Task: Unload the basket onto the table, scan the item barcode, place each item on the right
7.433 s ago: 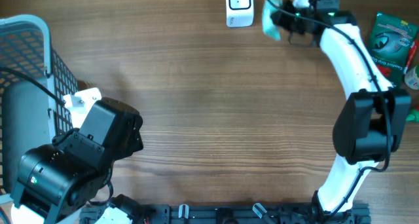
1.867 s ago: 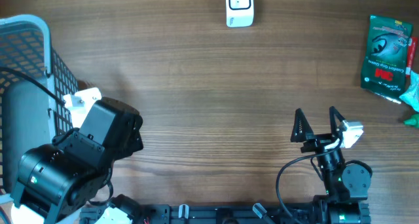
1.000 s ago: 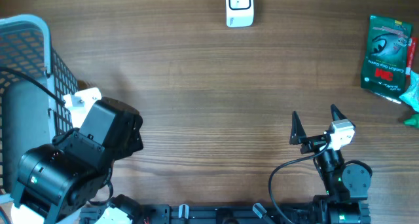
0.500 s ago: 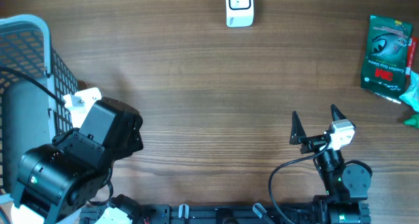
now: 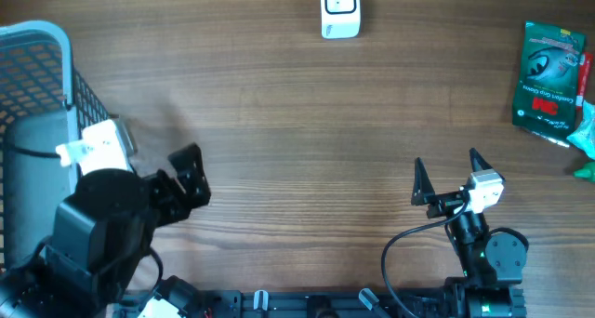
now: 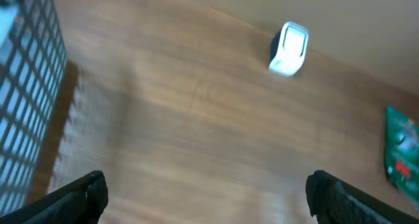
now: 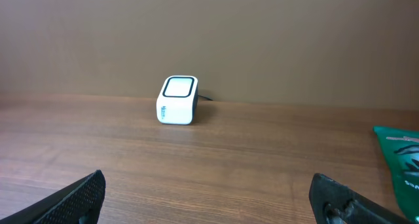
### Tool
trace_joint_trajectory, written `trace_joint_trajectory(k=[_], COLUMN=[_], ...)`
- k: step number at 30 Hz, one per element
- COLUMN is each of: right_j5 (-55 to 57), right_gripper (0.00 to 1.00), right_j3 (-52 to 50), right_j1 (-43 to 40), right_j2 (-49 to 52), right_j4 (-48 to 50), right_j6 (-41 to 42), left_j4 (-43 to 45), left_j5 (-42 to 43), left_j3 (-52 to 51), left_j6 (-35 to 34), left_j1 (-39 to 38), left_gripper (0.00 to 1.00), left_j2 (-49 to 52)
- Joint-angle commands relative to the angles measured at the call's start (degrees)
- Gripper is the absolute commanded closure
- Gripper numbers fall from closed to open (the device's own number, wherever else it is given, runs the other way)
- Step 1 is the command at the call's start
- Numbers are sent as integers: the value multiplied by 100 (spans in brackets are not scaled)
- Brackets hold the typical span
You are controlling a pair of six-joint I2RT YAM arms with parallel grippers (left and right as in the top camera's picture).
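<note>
Right gripper (image 5: 447, 162): jaws spread fully, nothing between them. It is parked low at the near edge of the table (image 5: 297, 123), right of centre, fingers pointing toward the far side. In the right wrist view the two fingertips frame bare wood and the white scanner beyond.

Left gripper (image 5: 189, 177): jaws also wide apart and empty. It sits near the front left, just beside the basket (image 5: 37, 86), angled toward the table's middle. The left wrist view is motion-blurred, so detail is poor.

Scanner (image 5: 339, 9): small white unit, upright at the far edge, about centre, well apart from both grippers.

Green packet (image 5: 548, 72): lies flat at the far right, printed face up, no barcode visible. Not touched by either arm. A teal object (image 5: 586, 141) lies just beside it at the frame's right edge, partly cut off.
</note>
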Motion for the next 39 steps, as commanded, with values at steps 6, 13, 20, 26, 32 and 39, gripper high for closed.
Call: trace_joint_trajectory(k=[6, 13, 20, 26, 32, 39], right_j5=[-92, -90, -90, -90, -90, -90], right_gripper=[0, 0, 0, 0, 0, 0], right_j3=[-4, -4, -4, -4, -4, -4], right_j1=[33, 33, 33, 33, 33, 33], right_j2=[-24, -24, -20, -20, -20, -20], right_j4=[39, 37, 37, 37, 37, 37], right_j6=[-103, -103, -101, -103, -101, -101], left_j4=[-94, 748, 782, 782, 1123, 4662], left_j5=[474, 181, -1064, -2398, -2789, 420], left_j3=[-2350, -2564, -2564, -2564, -2564, -3012], left_j6=[-157, -149, -85, -83, -92, -87], left_j1=[669, 1729, 2741, 3222, 3348, 2850], left_gripper=[0, 0, 0, 0, 0, 0], left_j2=[-179, -629, -1126, -1143, -1224, -2138])
